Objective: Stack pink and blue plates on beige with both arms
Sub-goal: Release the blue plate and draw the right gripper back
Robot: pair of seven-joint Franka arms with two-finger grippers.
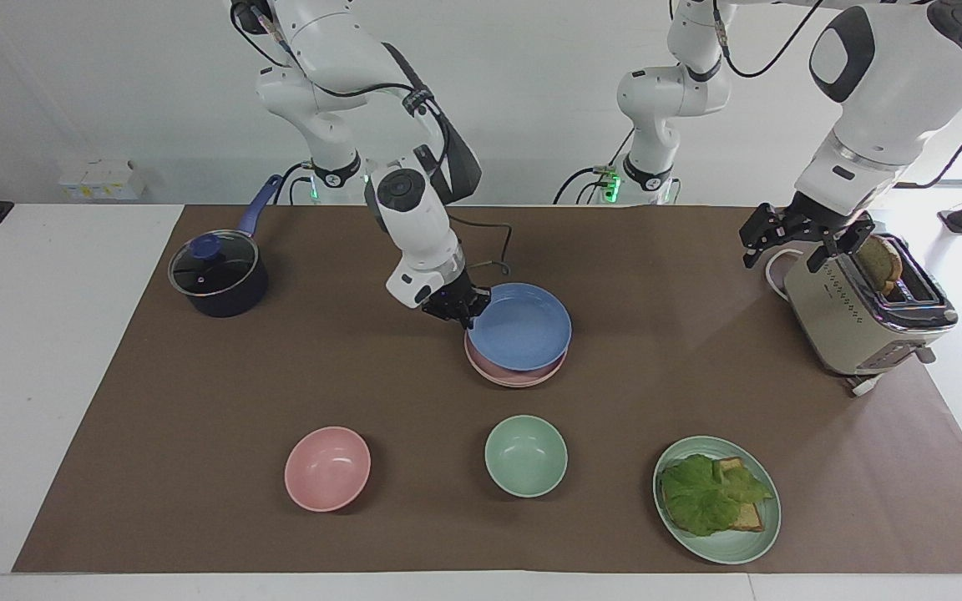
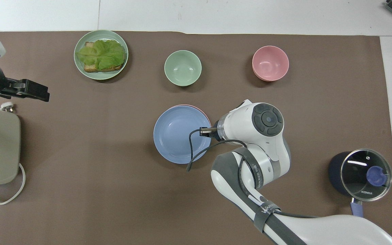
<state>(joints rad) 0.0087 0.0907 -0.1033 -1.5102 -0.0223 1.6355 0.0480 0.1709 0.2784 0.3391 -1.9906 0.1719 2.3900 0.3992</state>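
Note:
The blue plate [image 1: 523,330] [image 2: 180,136] lies low over the pink plate [image 1: 514,374] in the middle of the brown mat. Only a thin pink crescent [image 2: 197,108] shows past the blue rim. My right gripper [image 1: 458,310] is shut on the blue plate's rim, on the side toward the right arm's end of the table. In the overhead view the arm's wrist hides those fingers. The beige plate is hidden. My left gripper [image 1: 782,255] [image 2: 34,92] waits open and holds nothing, in the air beside the toaster.
A beige toaster [image 1: 861,317] with bread stands at the left arm's end. A lidded dark pot [image 1: 218,275] sits at the right arm's end. Farther from the robots stand a pink bowl [image 1: 327,467], a mint bowl [image 1: 525,455] and a mint plate [image 1: 736,547] with lettuce toast.

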